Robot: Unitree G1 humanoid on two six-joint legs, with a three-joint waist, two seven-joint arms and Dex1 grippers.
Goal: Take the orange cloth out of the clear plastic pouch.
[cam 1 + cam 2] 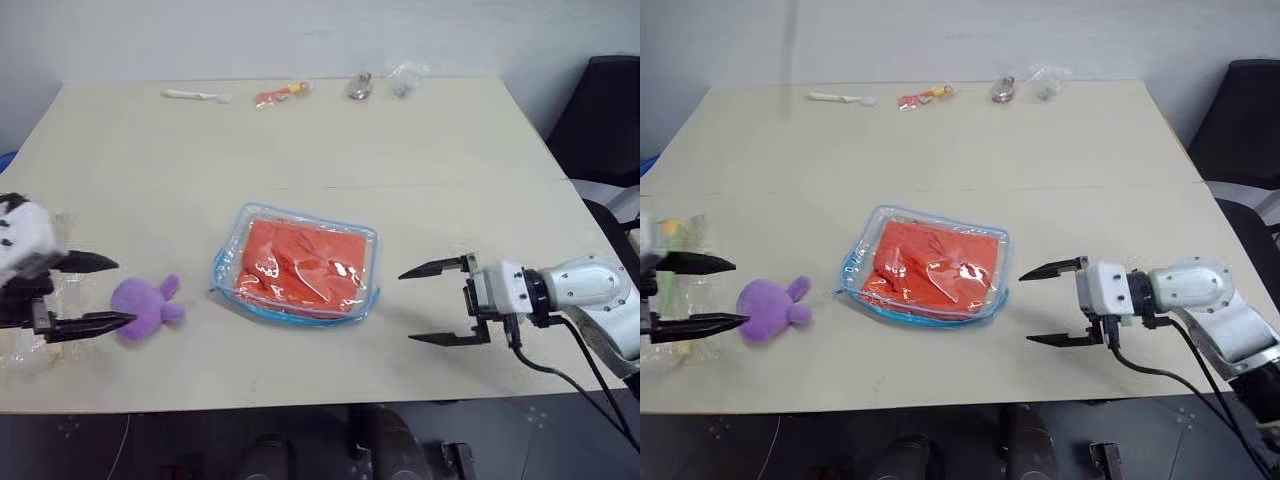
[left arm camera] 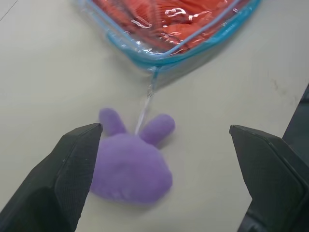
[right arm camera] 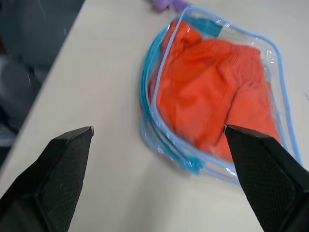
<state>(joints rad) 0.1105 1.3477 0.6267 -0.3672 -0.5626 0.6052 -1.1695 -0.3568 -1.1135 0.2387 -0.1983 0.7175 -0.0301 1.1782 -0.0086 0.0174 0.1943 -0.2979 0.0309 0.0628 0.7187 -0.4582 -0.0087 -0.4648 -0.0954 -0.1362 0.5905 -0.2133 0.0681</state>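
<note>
Left eye view: our left gripper (image 1: 112,292) and right gripper (image 1: 424,305) hang released; the clear plastic pouch (image 1: 296,262) may slide, keeping the orange cloth (image 1: 300,265) trapped.

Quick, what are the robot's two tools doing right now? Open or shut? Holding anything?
Left tool: open, holding nothing, next to the purple plush toy.
Right tool: open, holding nothing, beside the clear plastic pouch.

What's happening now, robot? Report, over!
Left gripper and right gripper open, holding nothing. Orange cloth inside the clear plastic pouch, flat on the table. Purple plush toy by the left gripper.
</note>
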